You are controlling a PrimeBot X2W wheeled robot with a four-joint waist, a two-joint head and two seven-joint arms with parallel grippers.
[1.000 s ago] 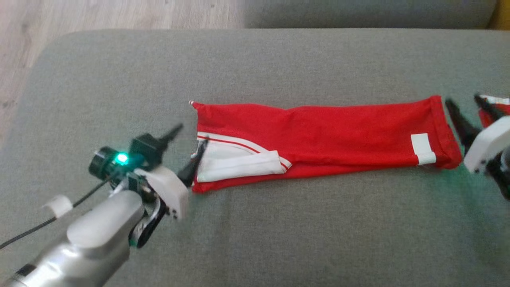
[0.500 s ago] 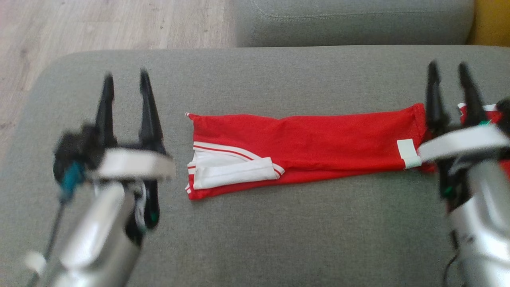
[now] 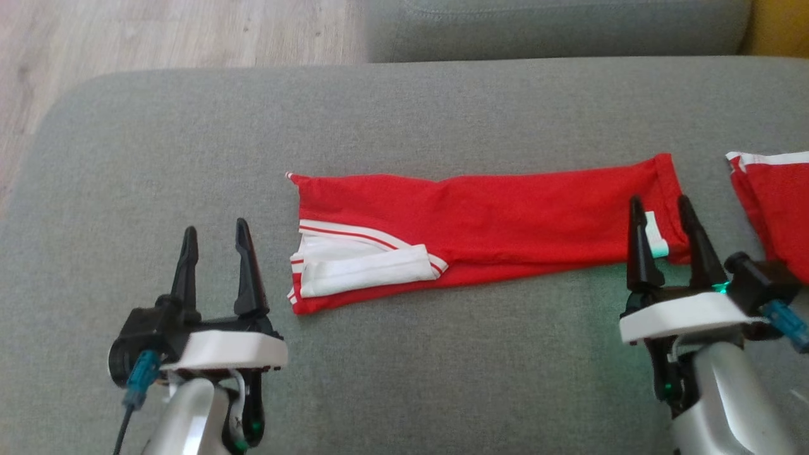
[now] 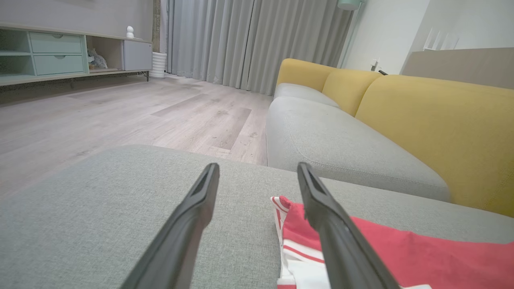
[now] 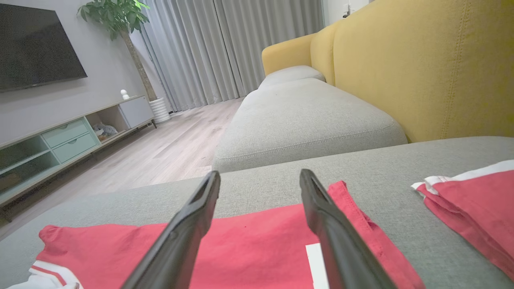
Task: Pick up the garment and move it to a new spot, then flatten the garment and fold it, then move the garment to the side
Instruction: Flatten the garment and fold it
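A red garment [image 3: 499, 218] with white trim lies folded into a long strip across the grey cushion [image 3: 404, 114]. Its white-trimmed end is at the left, its hemmed end with a white label at the right. My left gripper [image 3: 215, 237] stands open just left of the trimmed end, apart from the cloth, with nothing between its fingers. In the left wrist view the garment [image 4: 421, 257] lies to the right of the open left gripper [image 4: 257, 170]. My right gripper [image 3: 660, 208] is open over the hemmed end. The right wrist view shows the garment [image 5: 249, 241] under the open right gripper [image 5: 259, 176].
Another red piece with white trim [image 3: 774, 202] lies at the cushion's right edge, also in the right wrist view [image 5: 474, 204]. A second grey seat [image 3: 556, 28] and yellow backrest [image 5: 421, 68] lie beyond. Wooden floor [image 3: 158, 31] is at far left.
Both arms swung from pointing sideways at the garment's ends to pointing forward, then drew back toward me. Both grippers stay open. The garment lies where it was; the camera shifted slightly.
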